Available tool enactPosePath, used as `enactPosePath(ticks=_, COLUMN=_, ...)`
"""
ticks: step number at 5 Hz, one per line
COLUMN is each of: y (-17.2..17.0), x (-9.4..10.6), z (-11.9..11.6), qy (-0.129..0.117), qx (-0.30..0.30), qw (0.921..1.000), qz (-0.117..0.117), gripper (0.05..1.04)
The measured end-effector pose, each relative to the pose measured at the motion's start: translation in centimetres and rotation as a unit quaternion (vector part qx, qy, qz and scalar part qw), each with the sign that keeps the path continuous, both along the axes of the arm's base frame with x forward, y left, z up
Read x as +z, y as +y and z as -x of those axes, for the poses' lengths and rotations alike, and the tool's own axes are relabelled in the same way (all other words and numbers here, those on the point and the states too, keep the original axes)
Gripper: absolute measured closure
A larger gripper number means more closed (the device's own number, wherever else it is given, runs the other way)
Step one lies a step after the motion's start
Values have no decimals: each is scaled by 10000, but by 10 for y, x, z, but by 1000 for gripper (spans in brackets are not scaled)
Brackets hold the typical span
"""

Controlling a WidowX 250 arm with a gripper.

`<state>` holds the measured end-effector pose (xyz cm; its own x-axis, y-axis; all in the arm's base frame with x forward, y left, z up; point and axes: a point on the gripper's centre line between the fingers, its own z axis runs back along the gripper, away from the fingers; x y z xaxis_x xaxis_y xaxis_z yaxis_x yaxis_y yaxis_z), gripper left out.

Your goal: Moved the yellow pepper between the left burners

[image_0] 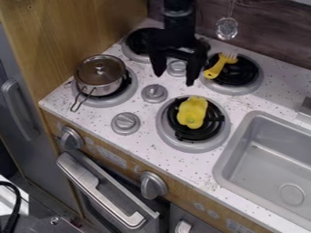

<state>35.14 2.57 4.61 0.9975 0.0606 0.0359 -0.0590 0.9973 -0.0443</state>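
The pepper (192, 112) lies on the burner (195, 147) nearest the sink (233, 144) — you have grasp, carry and placing left; your gripper (175, 79) hangs empty, jaws apart.

The setting looks like a play kitchen: a speckled white countertop (182, 169) carries round black burners with grey rims (195, 146) and a rectangular grey sink (273, 159), above a silver-handled oven door (100, 193) and wooden front panels with grey knobs (153, 184).
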Motion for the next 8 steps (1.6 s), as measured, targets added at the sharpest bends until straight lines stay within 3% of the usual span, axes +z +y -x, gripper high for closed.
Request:
enactPosePath(ticks=1, y=-14, x=-8, z=6, qy=-145, qx=63, qw=9998, qz=140, gripper=85)
enactPosePath(ticks=2, y=-34, x=-9, z=-5, qy=-200, qx=128, qw=9997, qz=102, gripper=85)
enactPosePath(ticks=5, y=-23, x=-52, z=-7, qy=308, qx=598, qw=9968, qz=-423, gripper=85)
enactPosePath(ticks=8, y=-23, x=-72, z=1, qy=412, qx=863, qw=9949, qz=-330, gripper=121)
